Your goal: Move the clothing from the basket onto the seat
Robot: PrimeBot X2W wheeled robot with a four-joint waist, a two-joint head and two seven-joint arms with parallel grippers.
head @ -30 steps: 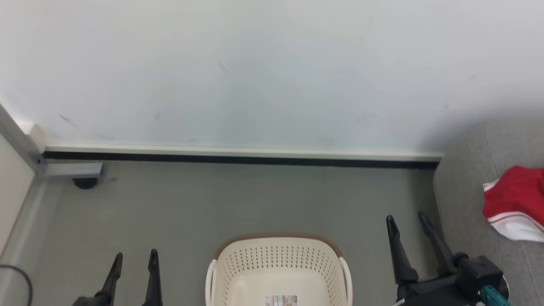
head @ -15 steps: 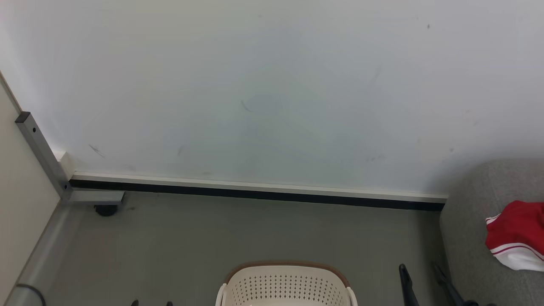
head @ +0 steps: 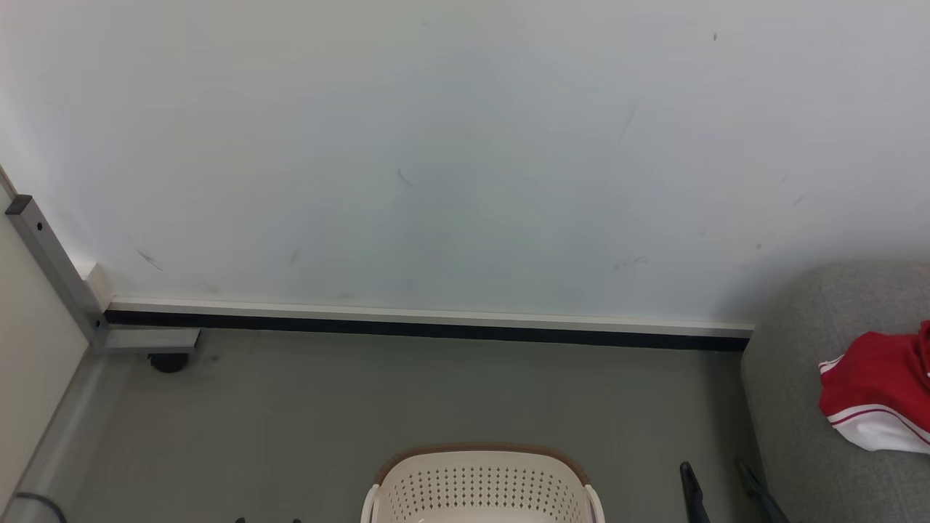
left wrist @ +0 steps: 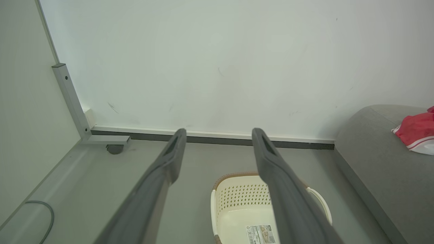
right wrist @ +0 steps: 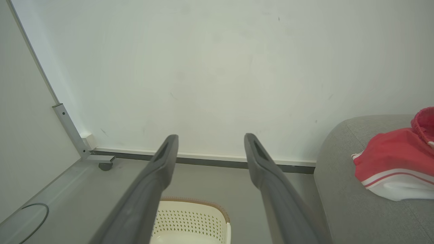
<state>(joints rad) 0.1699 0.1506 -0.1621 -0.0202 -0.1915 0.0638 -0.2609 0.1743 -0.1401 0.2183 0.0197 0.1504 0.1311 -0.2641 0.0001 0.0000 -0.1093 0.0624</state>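
Soft red clothing [right wrist: 386, 159] lies crumpled on the textured grey seat [right wrist: 356, 217]; left gripper [left wrist: 219, 135] and right gripper [right wrist: 211, 140] gape wide.

Bare grey floor [head: 407, 399] lies open between the cream perforated plastic laundry basket [head: 479, 483] and the white wall [head: 465, 145] with its black skirting strip [head: 436, 332], and a strip of floor runs free on either side of the basket, whose hollow is open from above. The left is closed off by a pale panel [head: 29, 378] with a slanting grey metal post [head: 57, 270], a small dark castor [head: 168, 361] at its foot and a thin grey cable [left wrist: 52, 215] looping on the floor. On the right stands the large grey upholstered seat [head: 799, 407], its near top bare up to the crumpled red-and-white clothing [head: 872, 385].
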